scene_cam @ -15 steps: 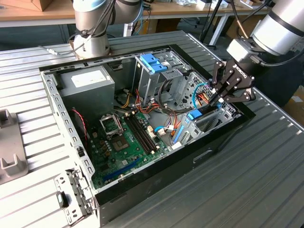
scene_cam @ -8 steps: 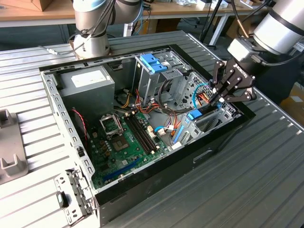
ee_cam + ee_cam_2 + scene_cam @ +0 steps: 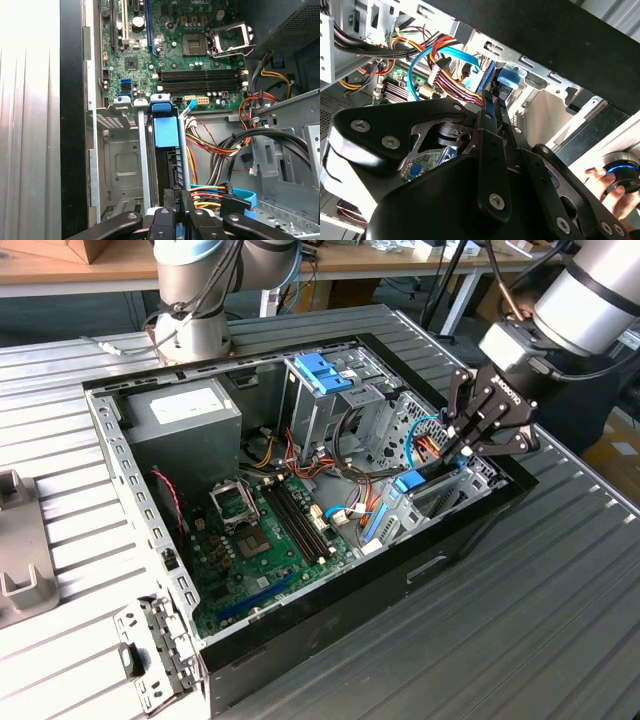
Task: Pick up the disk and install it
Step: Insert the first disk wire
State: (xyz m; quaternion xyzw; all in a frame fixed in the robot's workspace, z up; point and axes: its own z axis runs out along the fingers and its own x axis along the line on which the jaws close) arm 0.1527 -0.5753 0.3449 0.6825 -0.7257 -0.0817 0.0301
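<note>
The disk [image 3: 410, 481], a thin grey drive in a light blue carrier, stands on edge in a metal bay slot at the exterior view's right end of the open computer case [image 3: 130, 470]. My gripper [image 3: 452, 455] reaches down into the case from the right, and its black fingers look shut on the disk's upper edge. In the first wrist view the blue carrier tab of the disk [image 3: 165, 131] points toward the motherboard, with the gripper [image 3: 182, 192] pinched on the dark edge behind it. The second wrist view shows the fingers [image 3: 489, 97] meeting beside the blue tab [image 3: 508, 78].
A blue latch [image 3: 322, 373] tops the drive cage at the case's back. Red, yellow and blue cables [image 3: 220, 145] crowd the space beside the bay. The motherboard [image 3: 270, 530] and power supply [image 3: 185, 410] fill the rest. A person's hand [image 3: 605, 187] holds a round device outside the case.
</note>
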